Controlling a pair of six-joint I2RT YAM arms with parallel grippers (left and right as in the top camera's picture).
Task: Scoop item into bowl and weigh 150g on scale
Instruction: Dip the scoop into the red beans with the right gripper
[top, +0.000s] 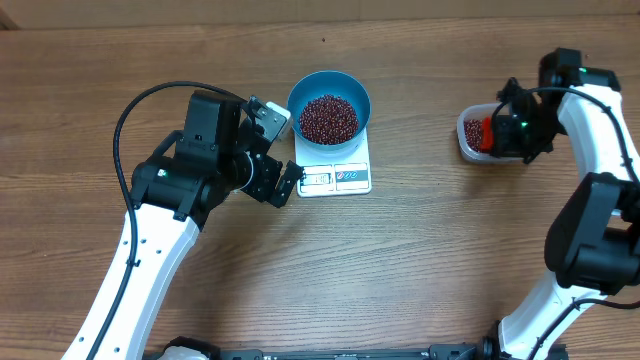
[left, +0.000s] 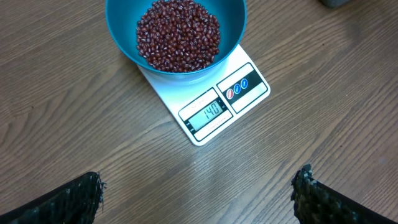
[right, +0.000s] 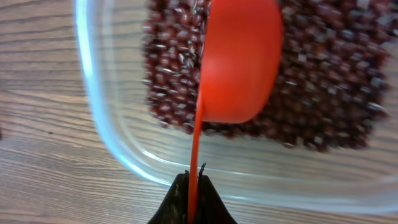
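Beans (top: 328, 118), dark red. The overhead view shows both heaps together. Only the left wrist view shows the scale's (left: 214, 99) display digits, and only the right wrist view shows the red scoop (right: 239, 62) plainly. One heap fills the blue bowl (top: 297, 95) on the scale, just beyond the left gripper (left: 199, 199), whose jaws are spread and empty. The second heap, in a clear tub (right: 106, 124) well right of the scale, lies under the scoop, whose handle is clamped by the right gripper (right: 191, 182). Count: two heaps; one each of bowl, scale, tub, scoop; two grippers.

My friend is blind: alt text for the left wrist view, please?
A blue bowl of red-brown beans sits on a white scale on a wooden table. The open left gripper shows only fingertips at the bottom corners.
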